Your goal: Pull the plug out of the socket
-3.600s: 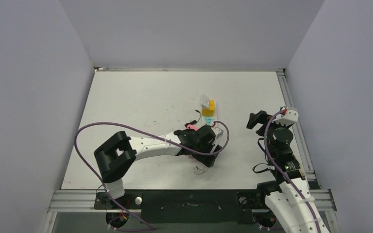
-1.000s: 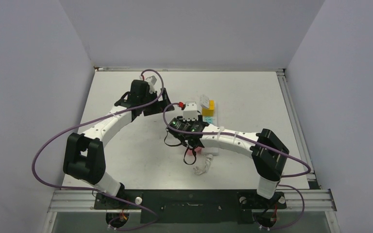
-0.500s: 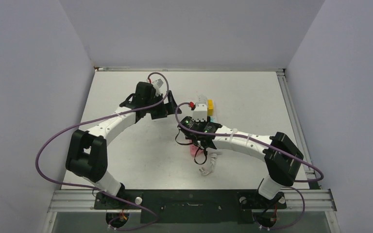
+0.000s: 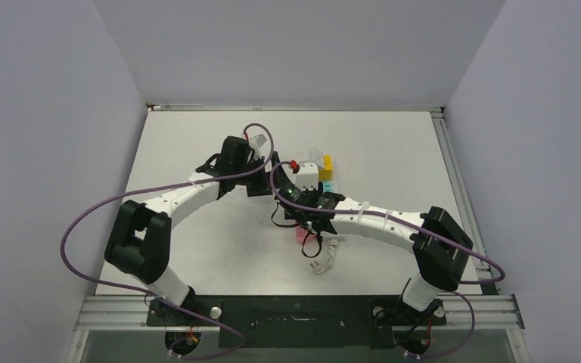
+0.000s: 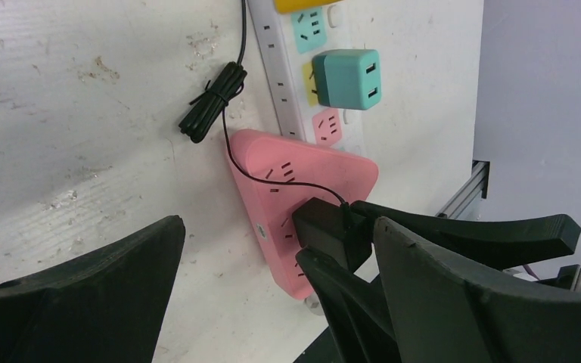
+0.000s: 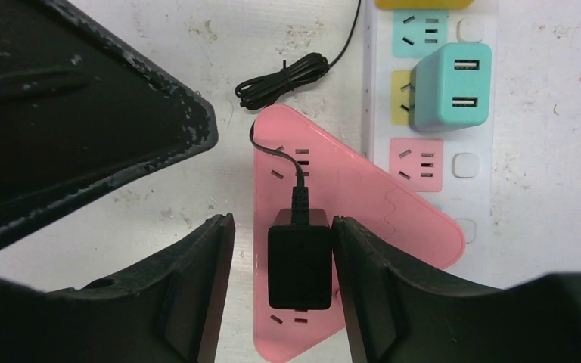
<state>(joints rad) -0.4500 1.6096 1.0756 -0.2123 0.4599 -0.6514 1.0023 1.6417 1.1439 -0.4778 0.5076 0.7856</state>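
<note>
Plug [image 6: 299, 257]: right gripper [image 6: 281, 227] is straddling it unclamped (gap one side).
Pink adapter [image 6: 348, 204]: you are risking uprooting it too.
Left gripper [image 5: 280, 227]: gaping, empty.

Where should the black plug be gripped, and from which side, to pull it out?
Grip the black plug on its two long flat sides, coming from straight above the pink adapter. Those faces are parallel and stand upright; its thin cord leaves one short end, so avoid that end.
</note>
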